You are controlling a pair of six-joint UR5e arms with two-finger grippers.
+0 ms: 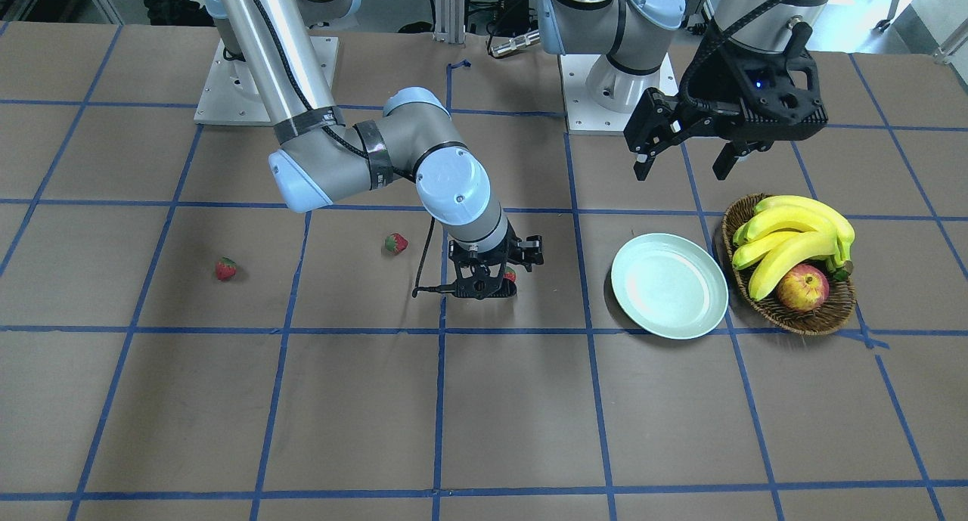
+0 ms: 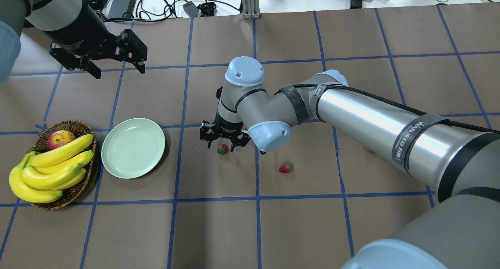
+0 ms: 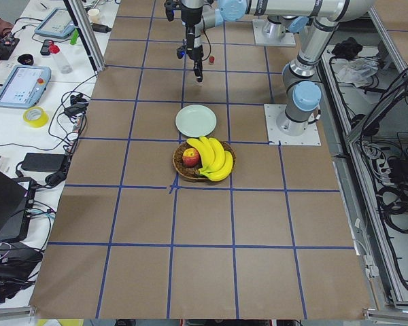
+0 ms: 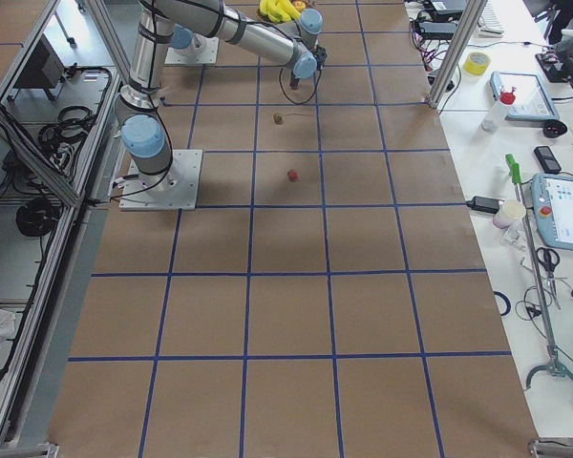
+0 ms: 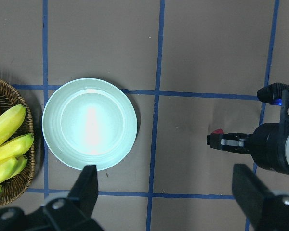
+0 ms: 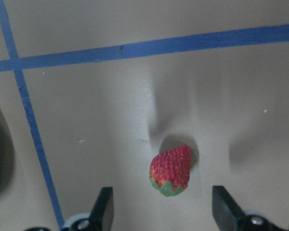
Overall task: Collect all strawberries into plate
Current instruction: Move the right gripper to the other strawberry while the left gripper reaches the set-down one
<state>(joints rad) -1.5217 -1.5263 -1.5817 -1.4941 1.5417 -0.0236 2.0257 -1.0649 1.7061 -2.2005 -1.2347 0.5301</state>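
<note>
Three small red strawberries lie on the brown table. One strawberry (image 6: 171, 168) lies between the open fingers of my right gripper (image 1: 490, 285), which hangs low over it; it also shows in the overhead view (image 2: 222, 148). A second strawberry (image 1: 395, 243) lies just beyond the right arm. A third strawberry (image 1: 225, 268) lies further out. The pale mint-green plate (image 1: 669, 285) is empty and sits beside the basket. My left gripper (image 1: 682, 175) is open and empty, held high above the table behind the plate.
A brown wicker basket (image 1: 790, 318) with bananas (image 1: 794, 230) and a red-yellow apple (image 1: 802, 288) stands next to the plate. Blue tape lines grid the table. Cables and gear lie along the far edge (image 2: 125, 3).
</note>
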